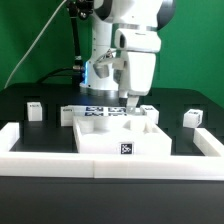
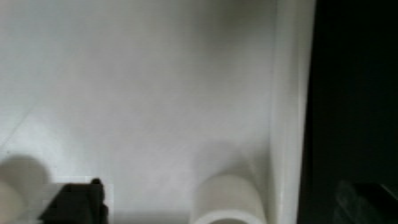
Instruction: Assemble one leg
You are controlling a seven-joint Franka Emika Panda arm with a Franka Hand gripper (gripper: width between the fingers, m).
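Observation:
My gripper (image 1: pixel 130 103) points down over the back of the large flat white panel (image 1: pixel 118 140), which has a tag on its front edge. One leg (image 1: pixel 35 110), a small white post with a tag, lies on the table at the exterior view's left. Another leg (image 1: pixel 192 118) lies at the right. Both are well away from the gripper. In the wrist view the panel's white surface (image 2: pixel 160 90) fills most of the picture. A rounded white peg (image 2: pixel 228 200) rises from it, beside one dark finger (image 2: pixel 71 203). The jaws stand wide apart and hold nothing.
White border rails (image 1: pixel 30 140) ring the front and sides of the work area. The marker board (image 1: pixel 98 111) lies behind the panel. Small white blocks (image 1: pixel 68 114) stand at the panel's back corners. The robot's base (image 1: pixel 100 60) and cables are at the back.

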